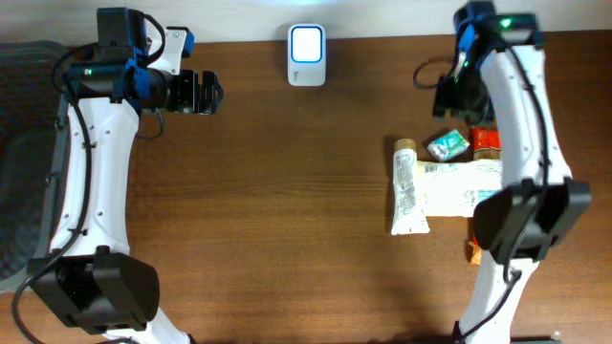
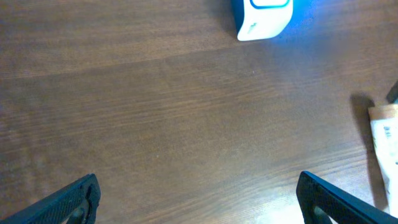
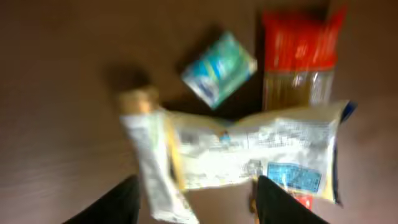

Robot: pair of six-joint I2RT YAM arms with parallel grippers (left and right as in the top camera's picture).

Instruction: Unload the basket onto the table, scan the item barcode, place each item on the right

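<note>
I'm watching the left pincer [image 2: 198,198] hanging released, fingers wide, over bare tabletop [image 1: 287,191] near the scanner [image 1: 306,55], while the right pincer [image 3: 202,200] is hovering released, grasping nothing, above the white packet [image 1: 464,184] lying flat and touching the tube [image 1: 409,196] on the right.

The white-and-black left arm [image 1: 91,162] is stretched from 6 toward 12 o'clock, and its black 2-finger left gripper [image 1: 206,93] is turned toward 3 o'clock, fingers [image 2: 74,199] spread wide with nothing held. The white right arm [image 1: 521,124] is stretched from 6 toward 12 o'clock. The right gripper [image 3: 199,205] is pointed downward, its blurred fingers [image 3: 286,202] parted and empty.
</note>
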